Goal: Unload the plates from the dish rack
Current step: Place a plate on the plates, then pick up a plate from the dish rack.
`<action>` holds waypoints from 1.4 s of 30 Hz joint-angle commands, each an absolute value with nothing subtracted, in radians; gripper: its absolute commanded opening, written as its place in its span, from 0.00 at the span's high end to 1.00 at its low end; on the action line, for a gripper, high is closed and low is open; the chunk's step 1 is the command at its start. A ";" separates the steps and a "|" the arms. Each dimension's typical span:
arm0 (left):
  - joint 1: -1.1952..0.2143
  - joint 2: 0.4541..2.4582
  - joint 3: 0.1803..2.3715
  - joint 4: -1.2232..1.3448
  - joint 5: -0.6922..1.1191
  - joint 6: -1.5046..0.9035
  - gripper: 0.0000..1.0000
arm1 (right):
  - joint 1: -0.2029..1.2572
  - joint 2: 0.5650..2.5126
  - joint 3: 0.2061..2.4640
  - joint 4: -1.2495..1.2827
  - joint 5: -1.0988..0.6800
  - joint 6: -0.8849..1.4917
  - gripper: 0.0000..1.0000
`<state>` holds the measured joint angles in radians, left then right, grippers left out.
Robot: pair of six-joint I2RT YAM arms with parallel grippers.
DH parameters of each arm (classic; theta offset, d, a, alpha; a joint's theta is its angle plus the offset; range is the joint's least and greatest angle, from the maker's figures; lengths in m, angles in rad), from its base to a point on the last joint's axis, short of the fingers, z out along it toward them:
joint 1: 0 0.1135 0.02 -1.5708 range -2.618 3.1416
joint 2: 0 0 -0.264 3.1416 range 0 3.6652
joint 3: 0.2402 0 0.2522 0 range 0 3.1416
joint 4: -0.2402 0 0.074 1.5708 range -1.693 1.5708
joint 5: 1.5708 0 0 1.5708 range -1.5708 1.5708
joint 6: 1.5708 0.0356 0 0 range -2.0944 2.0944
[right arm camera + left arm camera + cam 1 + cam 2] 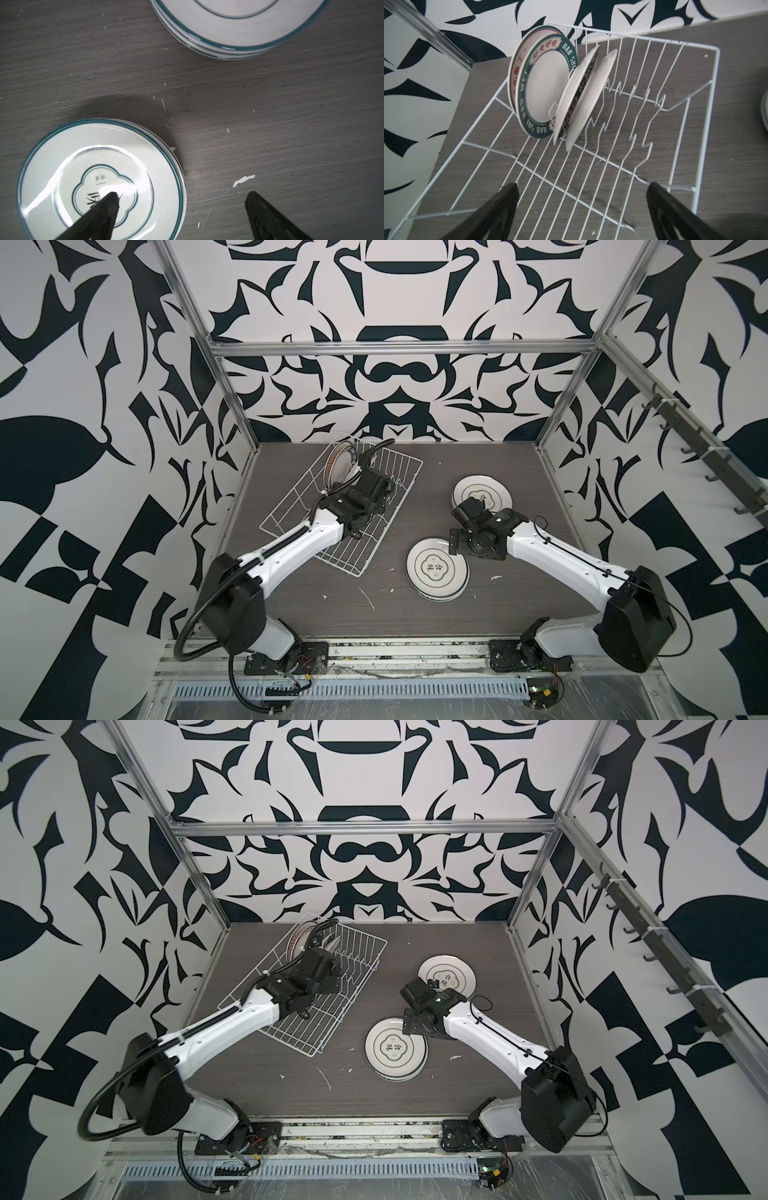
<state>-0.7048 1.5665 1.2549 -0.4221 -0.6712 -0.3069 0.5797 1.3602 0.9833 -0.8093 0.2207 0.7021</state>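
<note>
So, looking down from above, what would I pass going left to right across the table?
The dish rack, with upright plates at its far end → nearer stack of plates → farther stack of plates.

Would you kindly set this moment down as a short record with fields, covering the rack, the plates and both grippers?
rack: white wire dish rack, at the table's far left
plates in rack: four round ceramic plates visible, standing on edge at its far end
unloaded: near stack and far stack of white teal-rimmed plates, flat on the grey wood-grain table
left gripper: open, empty, over the rack's free slots
right gripper: open, empty, one fingertip over a stacked plate
task: unfinished
</note>
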 commanded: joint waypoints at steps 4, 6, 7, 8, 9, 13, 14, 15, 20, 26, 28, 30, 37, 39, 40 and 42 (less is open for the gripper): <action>-0.685 1.692 1.372 -0.416 -0.686 -0.225 0.01 | 0.504 1.326 0.984 -0.739 0.130 0.598 0.01; -0.669 1.729 1.402 -0.417 -0.671 -0.215 0.01 | 0.483 1.317 0.975 -0.730 0.117 0.588 0.01; -0.663 1.750 1.418 -0.422 -0.665 -0.209 0.01 | 0.473 1.313 0.972 -0.725 0.112 0.585 0.01; -0.657 1.769 1.434 -0.425 -0.665 -0.199 0.01 | 0.467 1.310 0.967 -0.723 0.110 0.583 0.00; -0.655 1.782 1.445 -0.428 -0.666 -0.192 0.01 | 0.463 1.308 0.964 -0.720 0.109 0.580 0.01; -0.643 1.819 1.465 -0.415 -0.670 -0.169 0.01 | 0.454 1.308 0.950 -0.708 0.093 0.576 0.00; -0.640 1.825 1.469 -0.414 -0.661 -0.167 0.02 | 0.453 1.310 0.950 -0.707 0.092 0.577 0.01; -0.638 1.829 1.474 -0.418 -0.649 -0.166 0.04 | 0.451 1.311 0.948 -0.707 0.091 0.578 0.01; -0.638 1.839 1.479 -0.423 -0.645 -0.168 0.07 | 0.451 1.315 0.947 -0.703 0.084 0.581 0.00; -0.641 1.807 1.464 -0.419 -0.660 -0.172 0.07 | 0.450 1.319 0.945 -0.698 0.077 0.582 0.01; -0.643 1.797 1.453 -0.414 -0.641 -0.170 0.10 | 0.449 1.319 0.947 -0.699 0.075 0.582 0.00; -0.643 1.803 1.450 -0.409 -0.627 -0.159 0.14 | 0.449 1.316 0.948 -0.699 0.074 0.581 0.00; -0.643 1.849 1.482 -0.430 -0.635 -0.152 0.21 | 0.449 1.298 0.946 -0.709 0.078 0.583 0.00; -0.641 1.865 1.493 -0.428 -0.652 -0.142 0.20 | 0.450 1.291 0.942 -0.709 0.077 0.583 0.01; -0.639 1.876 1.505 -0.431 -0.650 -0.134 0.20 | 0.449 1.288 0.941 -0.709 0.078 0.583 0.01; -0.637 1.899 1.524 -0.434 -0.653 -0.121 0.21 | 0.449 1.281 0.937 -0.712 0.083 0.584 0.00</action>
